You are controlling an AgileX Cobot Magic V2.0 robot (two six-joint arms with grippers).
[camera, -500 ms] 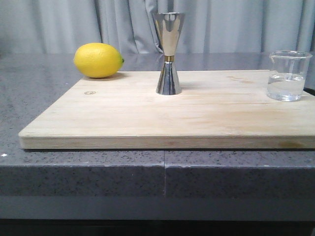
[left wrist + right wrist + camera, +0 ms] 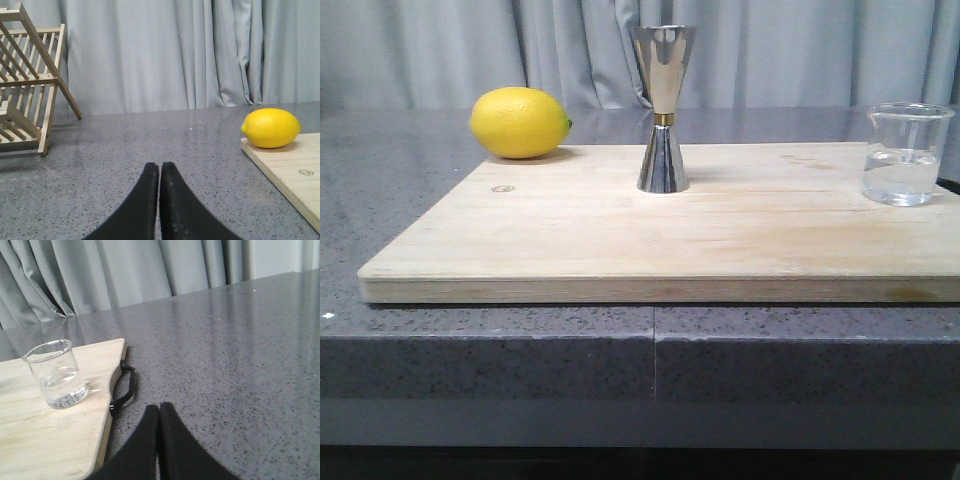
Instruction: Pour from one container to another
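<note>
The clear glass beaker (image 2: 906, 153) stands upright at the right end of the wooden board (image 2: 570, 240), partly filled with clear liquid. It also shows in the right wrist view as the beaker (image 2: 55, 374) near the board's edge. The steel jigger (image 2: 663, 108) stands upright at the board's back middle, with a gold band at its waist. My right gripper (image 2: 159, 407) is shut and empty over the grey counter, off the board beside the beaker. My left gripper (image 2: 160, 166) is shut and empty over the counter, left of the board. Neither arm shows in the front view.
A yellow lemon (image 2: 519, 122) lies at the board's back left corner, also seen as the lemon (image 2: 270, 128). A wooden dish rack (image 2: 27, 90) stands on the counter far left. A black strap loop (image 2: 125, 386) hangs off the board's right edge. Grey curtains hang behind.
</note>
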